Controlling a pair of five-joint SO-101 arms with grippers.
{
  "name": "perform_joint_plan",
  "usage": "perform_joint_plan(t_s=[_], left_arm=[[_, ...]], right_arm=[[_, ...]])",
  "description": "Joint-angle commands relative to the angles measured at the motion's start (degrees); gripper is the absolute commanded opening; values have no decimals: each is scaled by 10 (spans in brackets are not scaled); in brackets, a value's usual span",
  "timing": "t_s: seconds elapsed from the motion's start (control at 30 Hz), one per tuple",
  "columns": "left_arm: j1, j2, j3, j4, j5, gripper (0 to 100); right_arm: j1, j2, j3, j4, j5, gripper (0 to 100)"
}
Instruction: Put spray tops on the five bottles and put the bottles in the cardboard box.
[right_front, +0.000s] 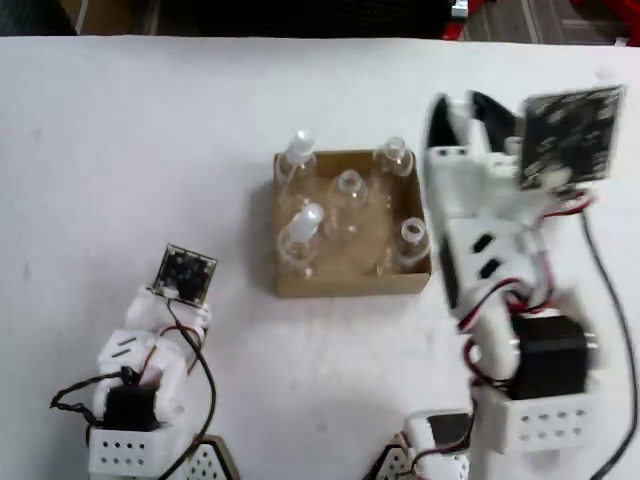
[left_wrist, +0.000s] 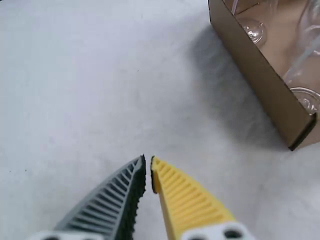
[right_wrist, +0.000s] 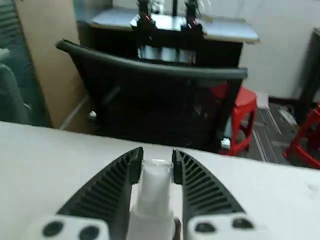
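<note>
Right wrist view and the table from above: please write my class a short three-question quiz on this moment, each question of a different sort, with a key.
1. Multiple choice: what do the right gripper's fingers hold? A) a spray top B) a bottle C) nothing
2. True or false: the left gripper is wide open.
3. Fill in: the clear bottles stand inside the ____.

Key: 1 A. 2 false, its fingers are shut, with nothing between them. 3 cardboard box.
</note>
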Motion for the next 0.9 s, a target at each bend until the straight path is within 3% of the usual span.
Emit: perform_joint_plan(t_s=[0.0,0.13,0.23,0.53,0.87], left_arm=[[4,-7,-1,-4,-5,23],[4,-7,-1,-4,-5,23],[4,-7,-1,-4,-5,23],[4,-7,-1,-4,-5,24],[4,-7,-1,-4,-5,23]], right_arm=[[-48,-47,148,-268,-6,15],[-71,-36,301,-557,-1,15],[-70,15,332,-689,-1,15],[-70,153,335,-921,-6,15],[-96,126,459,-997,-6,15]])
